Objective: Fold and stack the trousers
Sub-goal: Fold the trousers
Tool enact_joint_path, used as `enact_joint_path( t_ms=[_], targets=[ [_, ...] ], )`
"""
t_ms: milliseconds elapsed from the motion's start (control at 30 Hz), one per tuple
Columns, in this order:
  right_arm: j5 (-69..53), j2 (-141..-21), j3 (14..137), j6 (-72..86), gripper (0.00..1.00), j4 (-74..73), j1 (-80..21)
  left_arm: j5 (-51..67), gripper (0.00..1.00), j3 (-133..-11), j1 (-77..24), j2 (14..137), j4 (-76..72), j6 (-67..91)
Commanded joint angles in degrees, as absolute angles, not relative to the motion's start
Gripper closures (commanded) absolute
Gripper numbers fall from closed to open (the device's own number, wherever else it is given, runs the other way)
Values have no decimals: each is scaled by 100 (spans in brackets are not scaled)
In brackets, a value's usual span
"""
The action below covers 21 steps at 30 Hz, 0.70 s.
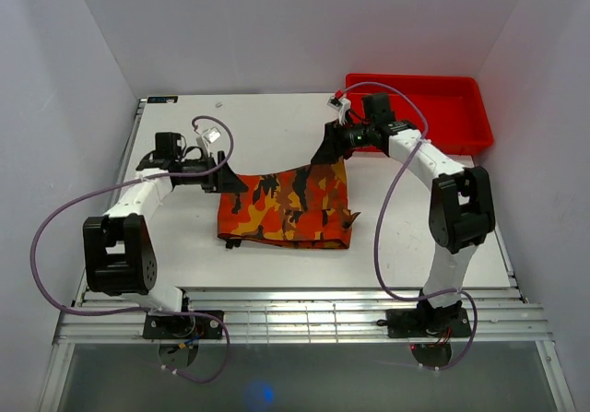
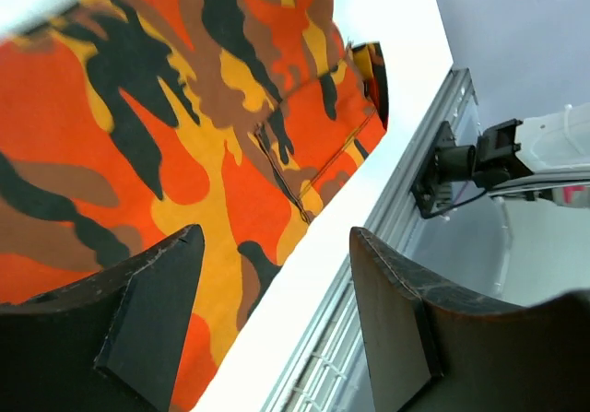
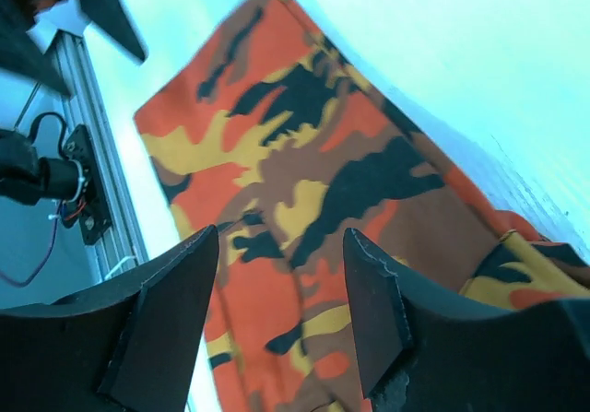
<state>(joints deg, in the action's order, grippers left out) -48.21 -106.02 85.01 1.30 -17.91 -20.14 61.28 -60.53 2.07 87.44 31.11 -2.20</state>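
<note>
I see my overhead view bright and evenly lit, with only a thin, soft shadow along the near edge of the trousers (image 1: 286,207). In both wrist views the table (image 2: 304,274) beside the trousers is washed out, white in the left view and cyan-tinted in the right. The right gripper (image 3: 281,237), in front of the trousers, reads as near-black, soft-edged shapes.

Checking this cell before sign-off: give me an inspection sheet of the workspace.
Surface: white table, no spills seen.
Job's things: trousers folded into a rough rectangle, lying mid-table.
Clutter: red tray at the far right corner, nothing seen inside.
Claws: left claw and right claw both open, near the trousers' far corners, holding nothing.
Cables: purple cables loop off both arms, none on the cloth.
Surroundings: pale walls on three sides; metal rail along the near edge.
</note>
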Motion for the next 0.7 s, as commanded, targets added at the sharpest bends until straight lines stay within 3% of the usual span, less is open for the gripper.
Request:
enact_joint_path(
  t_ms=[0,333,433,667],
  targets=[
    [-4860,-11642,8517,176,39,-1881,-1838,6091,25,-5434,97,8946,2102,640],
    [-4834,-12876,8840,334,40,-1344,-1564,4659,27,-5255,97,10625,2179,800],
    [-5036,-12596,9105,185,38,-1853,-1635,4430,26,-5370,97,10504,2337,712],
    [-5299,-10612,8843,-685,35,-3479,-1723,3632,18,-5976,97,8879,2680,431]
  ],
)
